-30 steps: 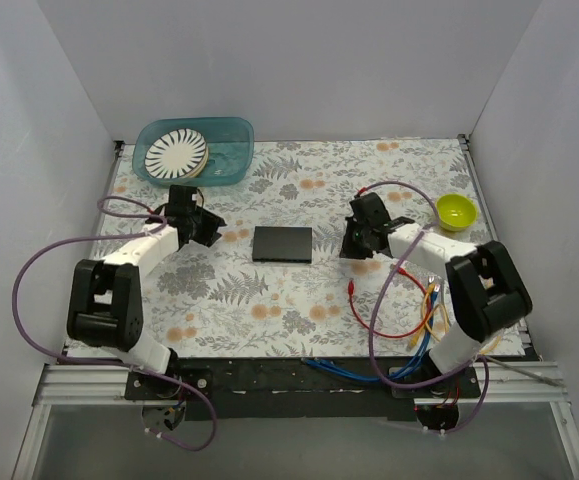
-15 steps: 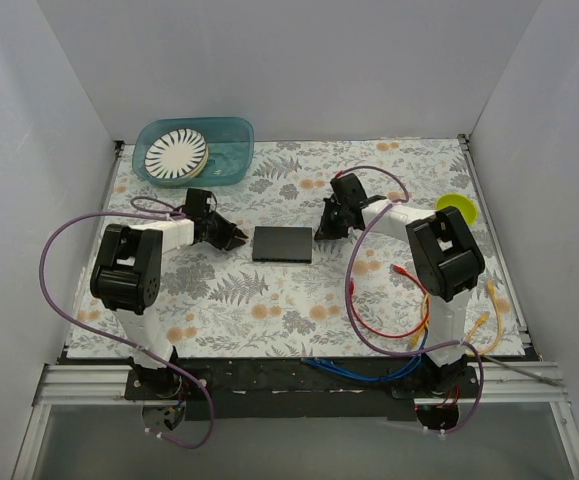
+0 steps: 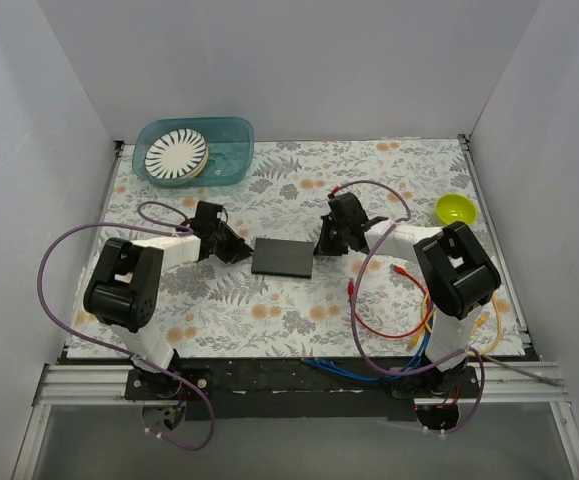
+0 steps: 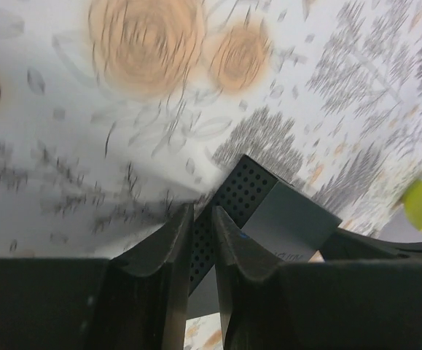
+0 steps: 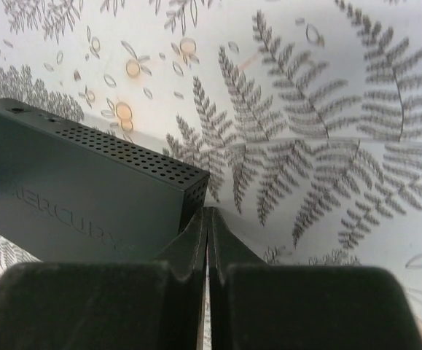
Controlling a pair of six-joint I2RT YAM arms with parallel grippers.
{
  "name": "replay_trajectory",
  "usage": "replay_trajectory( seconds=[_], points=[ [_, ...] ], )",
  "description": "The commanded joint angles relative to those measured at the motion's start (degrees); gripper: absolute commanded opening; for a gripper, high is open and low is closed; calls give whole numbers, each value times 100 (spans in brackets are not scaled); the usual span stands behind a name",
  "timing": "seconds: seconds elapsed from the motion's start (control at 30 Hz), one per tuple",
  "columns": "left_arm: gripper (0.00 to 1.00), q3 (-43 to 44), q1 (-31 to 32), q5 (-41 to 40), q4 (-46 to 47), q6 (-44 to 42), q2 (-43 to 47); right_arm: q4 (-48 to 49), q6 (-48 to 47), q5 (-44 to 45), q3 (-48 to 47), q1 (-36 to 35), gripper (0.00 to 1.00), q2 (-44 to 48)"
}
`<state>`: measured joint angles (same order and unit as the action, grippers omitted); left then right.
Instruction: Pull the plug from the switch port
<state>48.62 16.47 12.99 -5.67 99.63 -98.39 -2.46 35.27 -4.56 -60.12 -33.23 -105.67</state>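
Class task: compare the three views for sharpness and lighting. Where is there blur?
Left wrist: the flowered cloth is smeared with motion blur, though the switch corner is fairly crisp. Right wrist: sharp, with the fern print and the switch's perforations clear. Top external: even light, soft shadows, no glare.

Switch [image 3: 282, 258]: flat matte-blk rect. box, lying flat mid-workspace, slightly skewed, perforated side.

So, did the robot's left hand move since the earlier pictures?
Yes. The left hand has slid right and a little toward the near edge, away from the blue tub, and now sits at the left end of the black box.
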Motion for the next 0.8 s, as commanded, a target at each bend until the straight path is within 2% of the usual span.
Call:
replay_trajectory(
  seconds=[0.0, 0.2, 0.4, 0.6, 0.67, 0.77],
  points=[
    [18, -405, 655, 520, -311, 187, 636, -256, 15, -590, 711, -368, 1, 142],
    [18, -1161, 1033, 169, -487, 618, 1629, -167, -46, -590, 1476, -403, 1, 740],
    [19, -1662, 1095, -156, -724, 943, 2445, -158, 51, -757, 1881, -509, 1, 1136],
    [25, -1295, 1069, -780, -1243, 742, 2694, -518, -72, -713, 1513, -509, 1, 1338],
    [37, -917, 1051, -921, -1497, 576, 2588, -841, -90, -626, 1267, -509, 1, 1443],
    [58, -276, 990, -1516, -2129, 496, 2483, -1291, -81, 93, 871, -509, 4, 1881]
  ],
)
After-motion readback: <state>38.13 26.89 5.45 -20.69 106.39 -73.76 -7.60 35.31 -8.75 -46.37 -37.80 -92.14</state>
